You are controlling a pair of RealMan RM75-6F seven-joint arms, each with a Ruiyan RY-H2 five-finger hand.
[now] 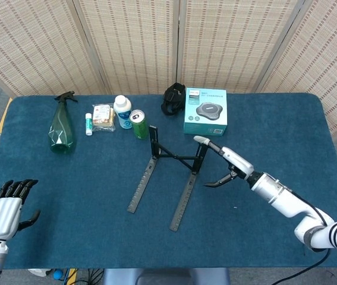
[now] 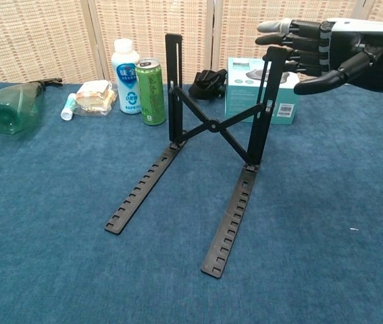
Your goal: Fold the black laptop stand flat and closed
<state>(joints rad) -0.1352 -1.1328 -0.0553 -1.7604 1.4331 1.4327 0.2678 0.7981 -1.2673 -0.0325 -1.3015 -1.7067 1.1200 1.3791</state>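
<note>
Standing fully unfolded, black metal laptop stand (image 2: pixel 211 128) remains untouched; right hand (image 2: pixel 333 54) hovers spread beside it, left hand (image 1: pixel 2 215) empty, fingers apart, well away.
</note>
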